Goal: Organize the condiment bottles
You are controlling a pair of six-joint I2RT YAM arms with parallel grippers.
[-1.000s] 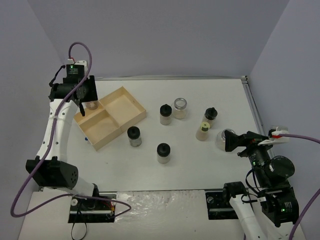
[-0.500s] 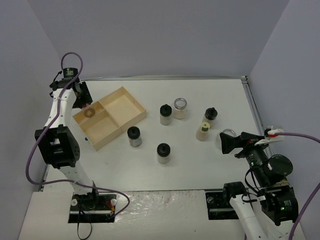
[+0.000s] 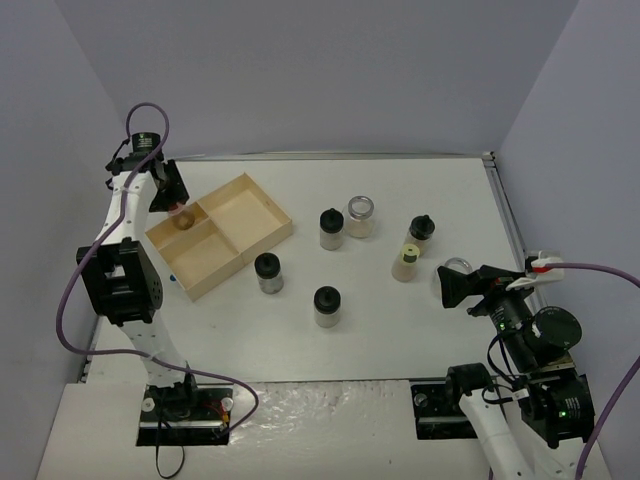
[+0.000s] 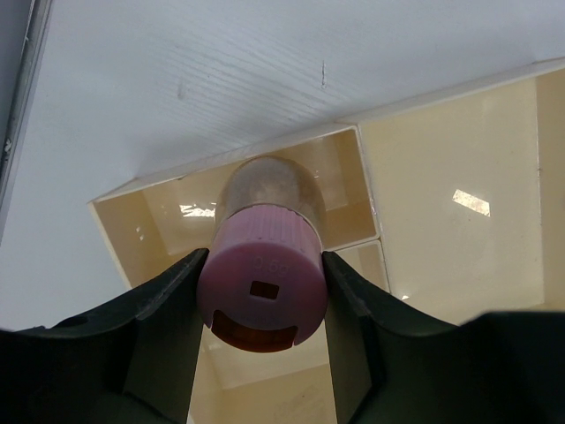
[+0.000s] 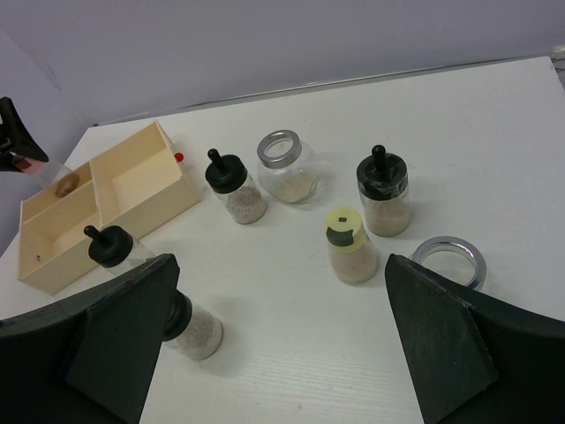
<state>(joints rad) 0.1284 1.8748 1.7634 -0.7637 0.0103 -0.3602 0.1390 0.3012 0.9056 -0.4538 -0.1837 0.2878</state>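
Left wrist view is the one to watch. The left pincer (image 4: pixel 262 265) is clamped on the cap of the pink-capped jar (image 4: pixel 265 212), and the glass end points down into a small corner compartment of the wooden tray (image 4: pixel 459 221).

My worry is that the jar is gripped only by its cap and that compartment looks snug. If it comes down a bit off-centre, the base could catch a tray wall and tip over, or the cap could slip in the grip. I can't tell if the base touches the tray floor yet.

The right pincer (image 5: pixel 278 336) is spread wide and holding nothing, hovering near the other jars (image 3: pixel 331 228) on the desk (image 3: pixel 400 330).
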